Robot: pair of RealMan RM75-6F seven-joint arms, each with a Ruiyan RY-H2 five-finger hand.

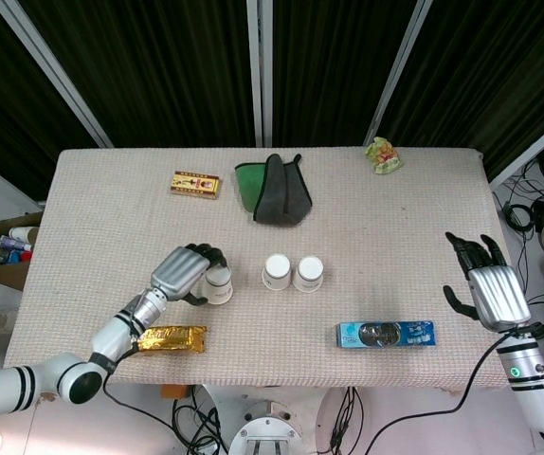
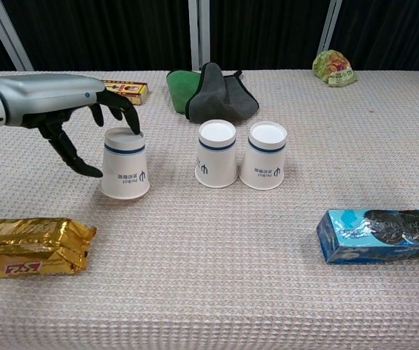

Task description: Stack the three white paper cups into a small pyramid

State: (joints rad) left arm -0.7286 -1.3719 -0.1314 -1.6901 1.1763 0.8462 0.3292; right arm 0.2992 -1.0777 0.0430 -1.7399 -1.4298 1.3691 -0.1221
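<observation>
While all three white paper cups stand upside down on the bench (image 2: 217, 292), bases up and long axes vertical, only the left cup (image 2: 125, 163) is touched. It sits left of centre, apart from the others, white with a thin blue band near its upturned base and a small blue logo with print on its side. The left hand (image 2: 63, 113) reaches in from the left: fingertips (image 2: 131, 124) rest on the far edge of the base and the thumb presses the left wall low down, so it holds the cup, which sits on the bench. The middle cup (image 2: 217, 154) and right cup (image 2: 263, 155) stand touching, side by side, at the centre. The right hand (image 1: 490, 289) is at the bench's right edge, fingers spread, holding nothing. A gold snack pack (image 2: 27, 246) lies near left, a blue cookie pack (image 2: 381, 235) near right. Far back lie a yellow box (image 1: 195, 184), a green and grey cloth (image 2: 211, 92) and a small green packet (image 2: 333, 67).
</observation>
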